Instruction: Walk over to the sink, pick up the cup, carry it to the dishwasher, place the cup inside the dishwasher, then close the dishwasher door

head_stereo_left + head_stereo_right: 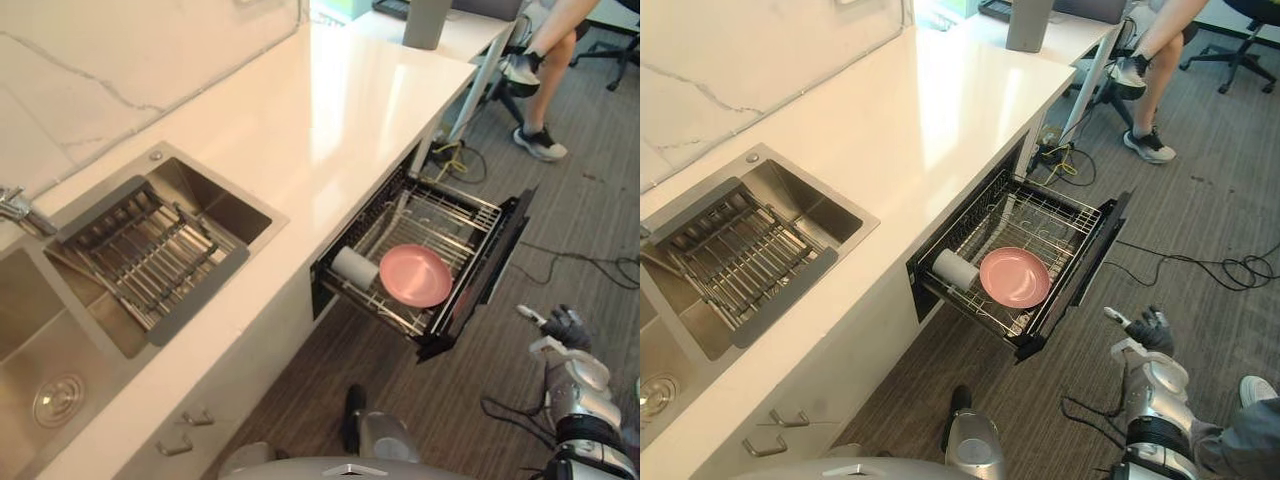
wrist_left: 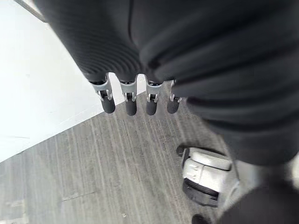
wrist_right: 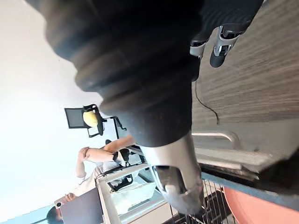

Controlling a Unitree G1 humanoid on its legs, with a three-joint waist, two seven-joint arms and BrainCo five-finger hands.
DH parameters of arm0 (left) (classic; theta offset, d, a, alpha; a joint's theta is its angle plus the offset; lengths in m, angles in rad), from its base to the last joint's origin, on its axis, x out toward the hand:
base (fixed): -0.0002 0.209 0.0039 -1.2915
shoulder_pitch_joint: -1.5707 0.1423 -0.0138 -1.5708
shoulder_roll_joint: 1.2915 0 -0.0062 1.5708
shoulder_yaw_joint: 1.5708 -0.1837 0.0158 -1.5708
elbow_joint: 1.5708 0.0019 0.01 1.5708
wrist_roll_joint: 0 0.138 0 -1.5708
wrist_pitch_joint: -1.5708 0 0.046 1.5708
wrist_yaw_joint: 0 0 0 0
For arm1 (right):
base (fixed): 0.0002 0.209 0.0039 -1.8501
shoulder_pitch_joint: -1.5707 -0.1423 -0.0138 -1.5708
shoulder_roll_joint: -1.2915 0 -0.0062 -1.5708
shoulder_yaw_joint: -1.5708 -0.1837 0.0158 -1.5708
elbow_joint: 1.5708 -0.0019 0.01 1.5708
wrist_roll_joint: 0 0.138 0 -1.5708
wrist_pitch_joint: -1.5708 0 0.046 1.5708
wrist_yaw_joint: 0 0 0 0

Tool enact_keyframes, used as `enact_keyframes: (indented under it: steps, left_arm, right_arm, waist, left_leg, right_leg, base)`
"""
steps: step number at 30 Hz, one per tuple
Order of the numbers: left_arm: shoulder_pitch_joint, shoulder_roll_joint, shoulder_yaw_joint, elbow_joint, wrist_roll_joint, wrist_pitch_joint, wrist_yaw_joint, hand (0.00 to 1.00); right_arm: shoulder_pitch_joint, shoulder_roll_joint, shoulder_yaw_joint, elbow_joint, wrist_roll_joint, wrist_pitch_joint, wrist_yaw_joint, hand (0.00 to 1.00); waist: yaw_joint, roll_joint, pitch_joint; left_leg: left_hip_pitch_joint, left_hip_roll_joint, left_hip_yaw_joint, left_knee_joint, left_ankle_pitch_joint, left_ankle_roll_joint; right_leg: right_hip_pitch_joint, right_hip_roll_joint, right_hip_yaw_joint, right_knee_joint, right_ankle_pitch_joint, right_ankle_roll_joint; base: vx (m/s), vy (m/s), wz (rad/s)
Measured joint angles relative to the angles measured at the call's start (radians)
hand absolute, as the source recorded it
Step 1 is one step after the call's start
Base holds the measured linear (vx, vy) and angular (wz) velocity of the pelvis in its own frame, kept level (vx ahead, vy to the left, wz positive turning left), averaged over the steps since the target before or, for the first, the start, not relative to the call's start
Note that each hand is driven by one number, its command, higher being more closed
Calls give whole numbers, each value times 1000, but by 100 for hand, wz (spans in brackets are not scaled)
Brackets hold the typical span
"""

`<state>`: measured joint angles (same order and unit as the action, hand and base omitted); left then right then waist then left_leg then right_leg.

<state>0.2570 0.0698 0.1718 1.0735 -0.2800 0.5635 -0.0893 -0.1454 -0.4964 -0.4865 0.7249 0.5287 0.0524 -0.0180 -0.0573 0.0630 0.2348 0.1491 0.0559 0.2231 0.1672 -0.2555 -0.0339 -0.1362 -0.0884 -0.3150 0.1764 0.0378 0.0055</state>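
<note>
- Right hand (image 1: 562,327): low at the near right, over the grey floor (image 1: 590,230), just off the near end of the dishwasher door (image 1: 497,262). Fingers fully spread, holding nothing.
- Left hand (image 2: 131,100): seen in its own wrist view, fingers straight and hanging over the floor, empty, idle.
- Cup (image 1: 355,267): white, lying on its side in the wire rack of the dishwasher (image 1: 452,204), at the rack's left end. Its long axis runs roughly square to the counter edge. It is touching or just beside a pink plate (image 1: 415,276) that lies flat to its right.
- Dishwasher: a pull-out drawer under the counter (image 1: 330,130), drawn fully out toward the right. The door forms its dark outer front panel, and the panel's long axis runs from near to far.
- Sink (image 1: 215,205): at the far left of the counter, with a grey drying rack (image 1: 150,250) across it and no cup in it.
- Person (image 1: 545,50): legs and shoes at the far right, well apart from the drawer.
- Judgement: placing looks done and only closing remains. The door lies left and slightly far of the right hand, which is the nearer one. The push should go leftward, square to the panel's long axis and near its middle, so the drawer does not skew.
</note>
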Motion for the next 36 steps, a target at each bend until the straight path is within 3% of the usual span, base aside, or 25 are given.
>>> enact_keyframes:
  steps: [1,5,9,16,21,25,28,30,36]
  left_arm:
    - [0,1,0,-3,-1,-38,20,0]
    - [-1,1,-17,-13,-3,-105,47,0]
    - [0,2,-18,-43,-12,-118,94,0]
    - [-17,11,-18,-63,8,-158,149,0]
    - [-23,4,-18,-62,8,-195,146,0]
    - [-28,-3,-15,-60,18,-197,166,0]
    - [-30,-5,-12,-38,172,-186,262,0]
    - [-30,-5,-10,-41,238,-197,291,0]
    - [-67,-10,-10,-41,322,-256,330,0]
  right_arm:
    - [1,23,-7,0,33,-2,13,0]
    - [2,93,-6,0,99,-16,60,0]
    - [0,138,-8,4,194,-80,73,0]
    - [-18,142,8,4,341,-132,77,0]
    - [-105,136,13,55,409,-138,85,0]
    - [-233,96,40,80,409,-139,116,0]
    - [-288,92,128,80,428,-135,148,0]
    - [-325,91,156,90,448,-135,148,0]
    - [-557,20,252,194,508,-110,164,0]
  waist:
    - [1,0,0]
    - [14,0,0]
    - [32,5,13]
    - [37,-3,43]
    - [41,18,76]
    - [60,57,131]
    - [74,61,145]
    - [90,61,146]
    - [127,64,211]
  left_leg:
    - [-6,-3,-10,-4,10,8]
    - [-27,-16,-38,-18,35,14]
    - [-40,-44,-87,-55,71,21]
    - [-93,-64,-145,-84,118,19]
    - [-132,-66,-201,-85,137,1]
    - [-167,-63,-253,-85,150,-19]
    - [-182,-38,-268,-82,161,-36]
    - [-195,-27,-285,-82,168,-46]
    - [-251,-22,-311,-83,208,-43]
  right_leg:
    - [-2,-6,-10,-1,0,0]
    - [-2,-24,-36,-14,16,1]
    - [5,-54,-76,-43,39,9]
    - [14,-64,-133,-144,101,8]
    - [34,-60,-192,-216,128,-1]
    - [31,-44,-220,-260,140,-10]
    - [27,-21,-240,-258,136,-16]
    - [24,-11,-259,-257,129,-25]
    - [-8,-8,-301,-257,142,-42]
  base:
    - [-28,-35,29]
    - [-19,3,27]
    - [-19,27,33]
    - [-31,13,24]
    - [-36,-33,32]
    - [-52,-58,23]
    - [-21,-87,17]
    - [-4,-90,22]
    - [-25,-20,21]
